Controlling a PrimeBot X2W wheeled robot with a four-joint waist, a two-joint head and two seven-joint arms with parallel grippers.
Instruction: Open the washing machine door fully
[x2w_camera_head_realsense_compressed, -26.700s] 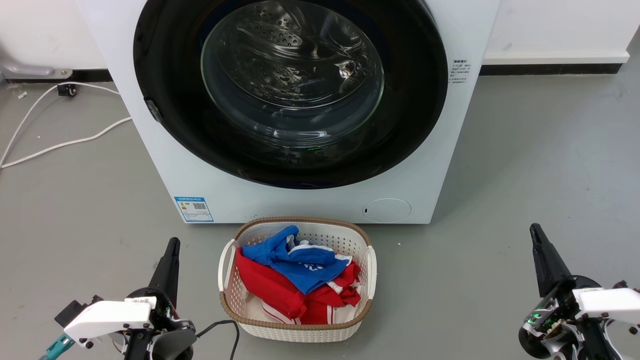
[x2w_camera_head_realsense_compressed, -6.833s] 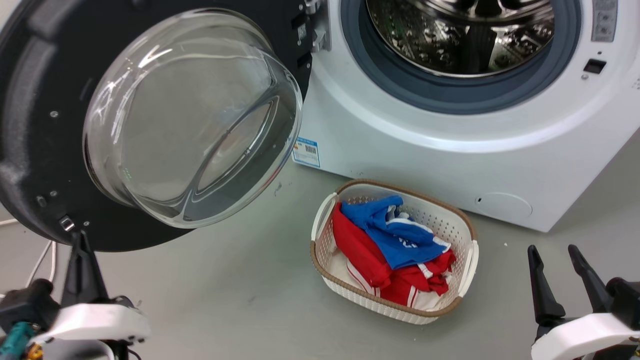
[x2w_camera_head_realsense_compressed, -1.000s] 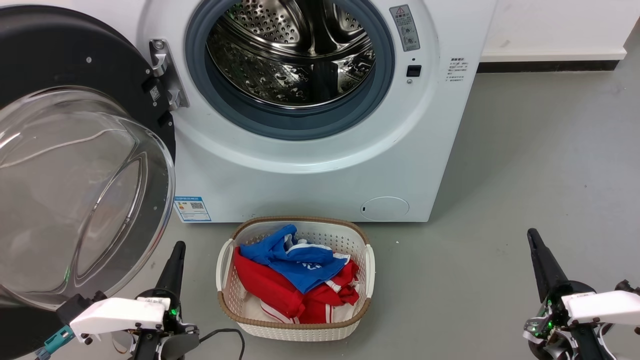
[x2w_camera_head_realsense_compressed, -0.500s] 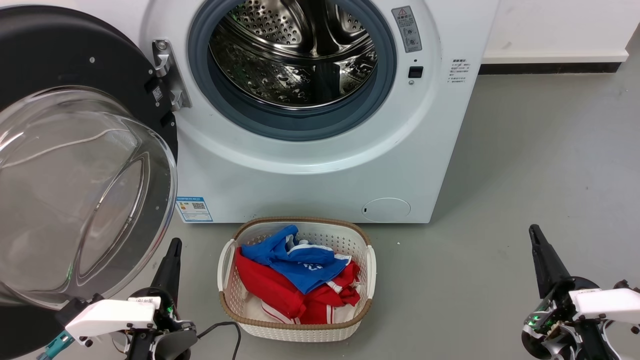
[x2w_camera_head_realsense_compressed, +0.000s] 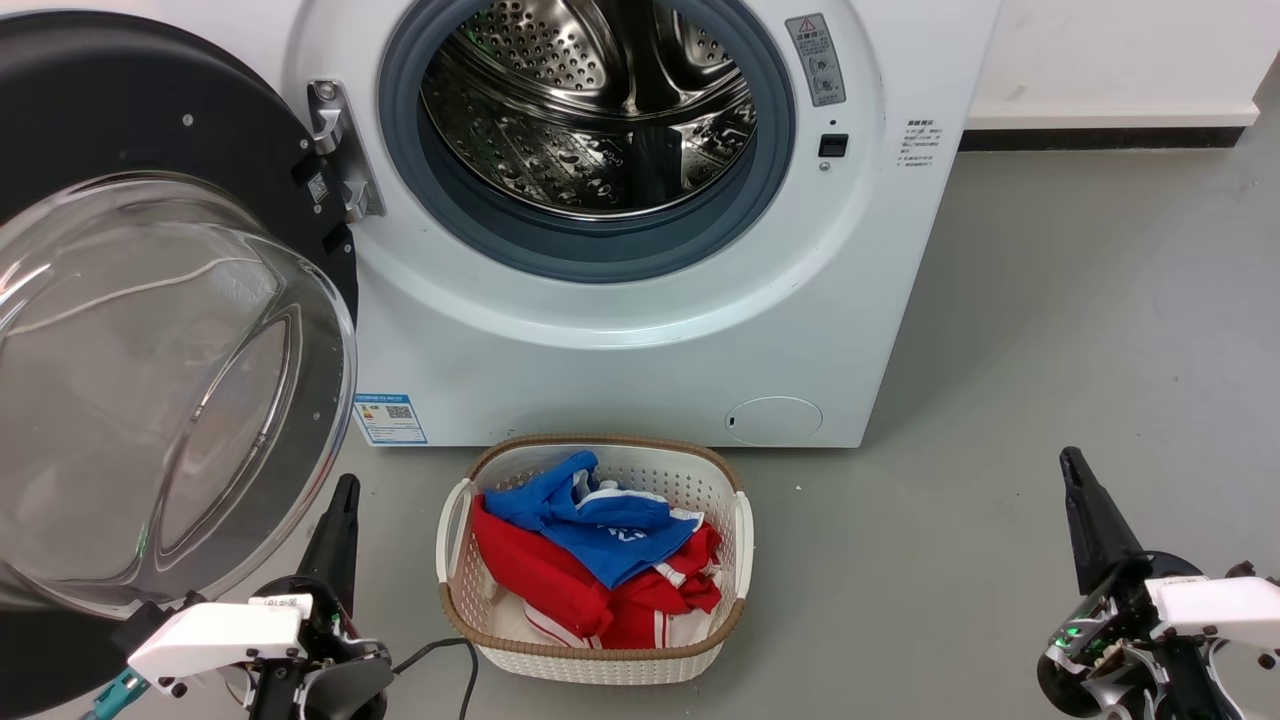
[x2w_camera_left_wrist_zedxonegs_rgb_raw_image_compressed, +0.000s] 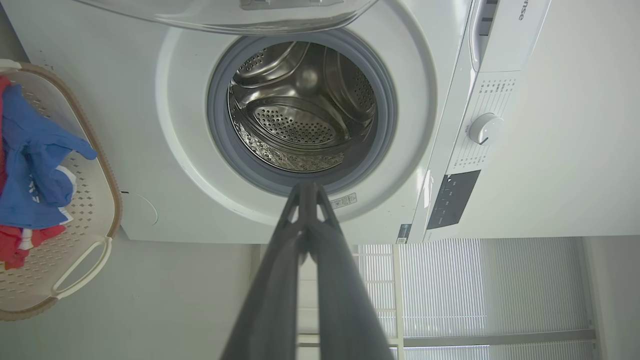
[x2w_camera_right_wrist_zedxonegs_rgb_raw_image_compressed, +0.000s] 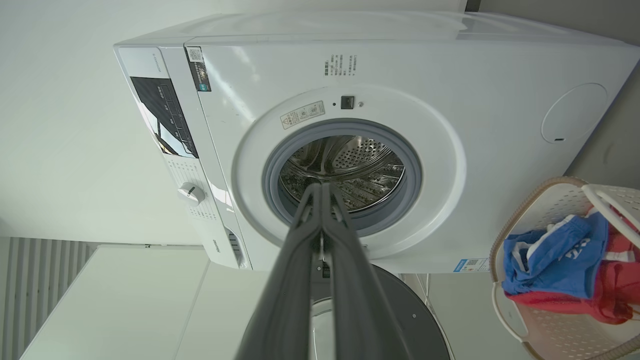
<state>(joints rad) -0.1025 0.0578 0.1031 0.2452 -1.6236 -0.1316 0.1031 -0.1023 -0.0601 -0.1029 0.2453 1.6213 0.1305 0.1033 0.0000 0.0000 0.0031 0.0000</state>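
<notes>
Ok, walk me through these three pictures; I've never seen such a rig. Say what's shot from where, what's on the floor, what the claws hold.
This is a wheeled robot with two arms, facing a washing machine. The head view looks down from its head: the left gripper sits lower left, the right gripper lower right. The other two pictures come from cameras on the wrists, each looking along that arm's own gripper, so the room appears turned. Both grippers are shut and hold nothing. The washing machine door, black with a clear glass bowl, is swung open to the left, baring the steel drum. On the grey floor before the machine stands a white laundry basket with a blue garment over red clothes.
</notes>
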